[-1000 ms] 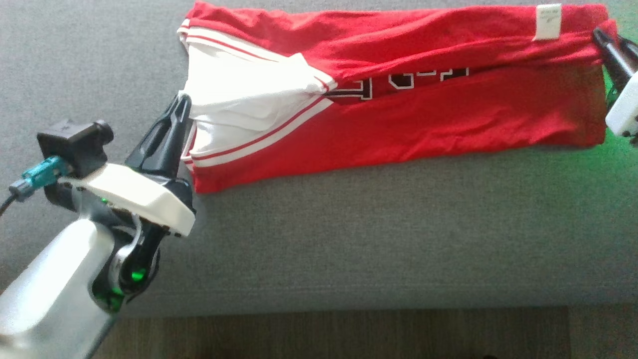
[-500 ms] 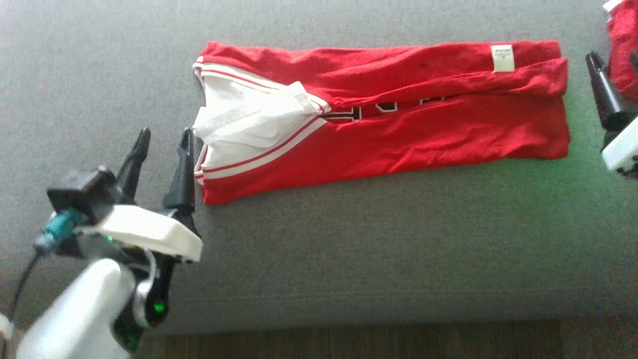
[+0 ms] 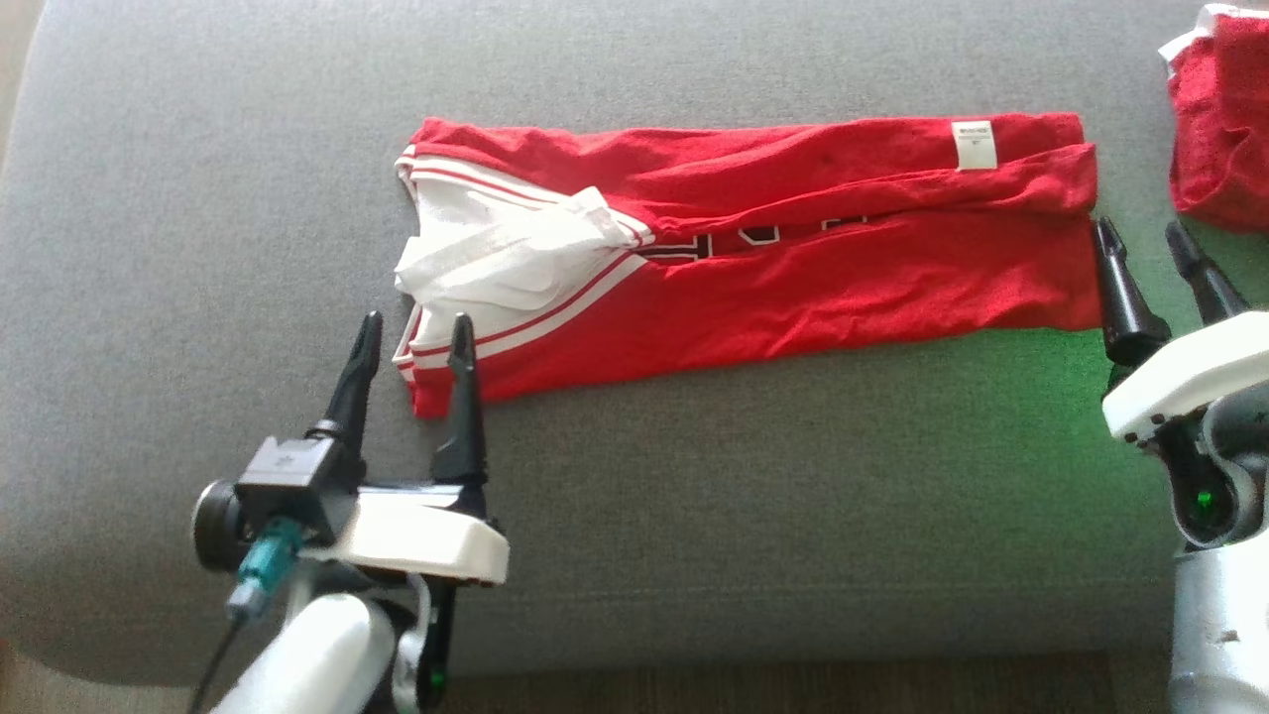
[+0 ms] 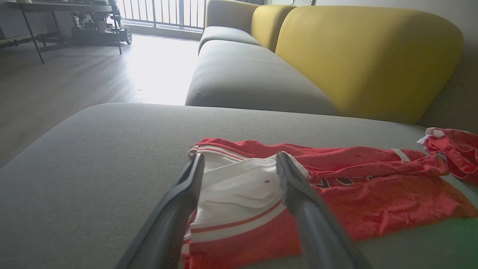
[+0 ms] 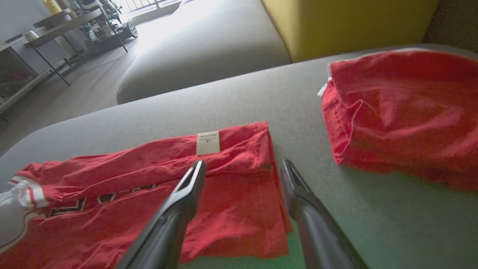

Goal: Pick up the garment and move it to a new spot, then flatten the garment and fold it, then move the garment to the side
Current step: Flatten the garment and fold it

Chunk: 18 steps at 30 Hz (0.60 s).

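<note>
Garment (image 3: 793, 258) folded into long strip, flat on cushion (image 3: 694, 516), nearer back edge, running left to right. Left gripper (image 3: 415, 332) spread wide, empty, over strip's front-left corner. Right gripper (image 3: 1138, 230) equally wide, empty, just beside strip's right end. One at each short end, probably to pinch both ends at once for next fold or shift aside. Second red heap (image 3: 1219, 119) at cushion's back-right corner, apart.
</note>
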### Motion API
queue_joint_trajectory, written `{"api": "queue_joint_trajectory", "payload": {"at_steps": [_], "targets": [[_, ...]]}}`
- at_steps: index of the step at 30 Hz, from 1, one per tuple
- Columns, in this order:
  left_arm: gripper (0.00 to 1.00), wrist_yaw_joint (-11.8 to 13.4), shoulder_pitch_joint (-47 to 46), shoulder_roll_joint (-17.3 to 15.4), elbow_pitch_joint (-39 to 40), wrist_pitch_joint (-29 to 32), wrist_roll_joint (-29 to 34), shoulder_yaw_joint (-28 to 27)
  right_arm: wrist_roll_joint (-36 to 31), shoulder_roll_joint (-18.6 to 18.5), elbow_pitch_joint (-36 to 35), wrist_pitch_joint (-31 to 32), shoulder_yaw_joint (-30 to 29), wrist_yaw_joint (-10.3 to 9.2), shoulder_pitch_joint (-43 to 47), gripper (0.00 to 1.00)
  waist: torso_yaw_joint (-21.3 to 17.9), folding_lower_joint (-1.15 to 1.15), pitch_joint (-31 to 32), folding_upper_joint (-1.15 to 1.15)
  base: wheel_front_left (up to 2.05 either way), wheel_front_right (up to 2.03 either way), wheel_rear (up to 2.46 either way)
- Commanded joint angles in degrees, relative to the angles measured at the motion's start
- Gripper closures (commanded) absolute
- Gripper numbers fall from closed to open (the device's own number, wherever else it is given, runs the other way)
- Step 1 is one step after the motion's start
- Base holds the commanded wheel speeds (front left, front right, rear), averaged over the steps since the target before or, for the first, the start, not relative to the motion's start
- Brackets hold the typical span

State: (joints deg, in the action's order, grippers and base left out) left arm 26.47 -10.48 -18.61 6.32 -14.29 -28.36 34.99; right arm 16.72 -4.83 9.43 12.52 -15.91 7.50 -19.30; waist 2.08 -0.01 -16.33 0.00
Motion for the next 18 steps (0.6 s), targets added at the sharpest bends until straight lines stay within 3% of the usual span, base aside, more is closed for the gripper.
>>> {"api": "queue_joint_trajectory", "payload": {"at_steps": [1, 18], "targets": [[0.00, -0.5, -0.3, 0.1, 2.1, -0.7, 1.4, -2.2, -0.4, 0.2, -1.1, -0.2, 0.4, -0.01, -1.6, 0.00, 0.2, 0.01, -0.3, 0.00, 0.00, 0.00, 0.00], [0.00, -7.7, -2.0, 6.9, -1.4, -0.7, 8.6, -4.0, -12.5, -0.6, 21.4, 5.0, -7.8, -0.01, -20.3, 0.00, 1.8, 0.01, -5.0, 0.00, 0.00, 0.00, 0.00]]}}
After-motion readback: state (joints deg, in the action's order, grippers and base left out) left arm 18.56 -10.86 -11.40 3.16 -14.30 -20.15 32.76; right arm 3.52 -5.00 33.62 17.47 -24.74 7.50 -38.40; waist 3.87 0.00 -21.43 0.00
